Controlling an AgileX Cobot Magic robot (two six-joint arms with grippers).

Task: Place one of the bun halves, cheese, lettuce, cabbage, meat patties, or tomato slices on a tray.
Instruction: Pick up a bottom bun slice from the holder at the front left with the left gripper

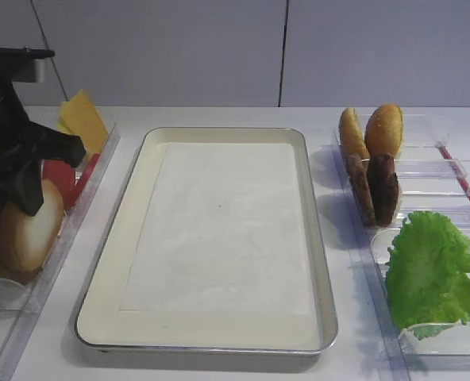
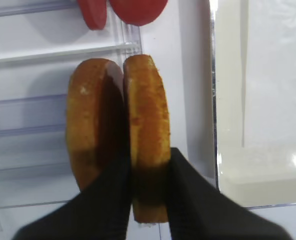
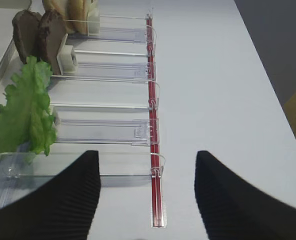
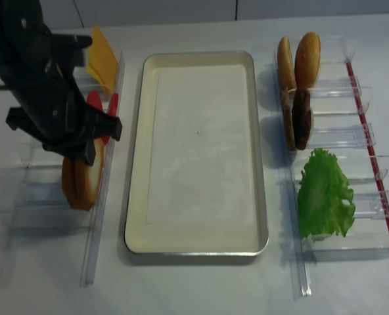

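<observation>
The left gripper (image 2: 148, 200) clamps the bun half (image 2: 147, 130) left of the tray (image 1: 314, 238); the right gripper (image 3: 148, 200) is partly open.

light: bright, even, overhead | shadows: soft | glare: tray (image 2: 228, 165) corner | blur: near jaws, mild softness

Green lettuce (image 1: 435, 274), cream tray (image 1: 124, 262), yellow cheese (image 1: 84, 119).

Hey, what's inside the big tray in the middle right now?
Only a white paper liner lies in the tray; no food shows on it. Whatever is under the liner is covered.
</observation>
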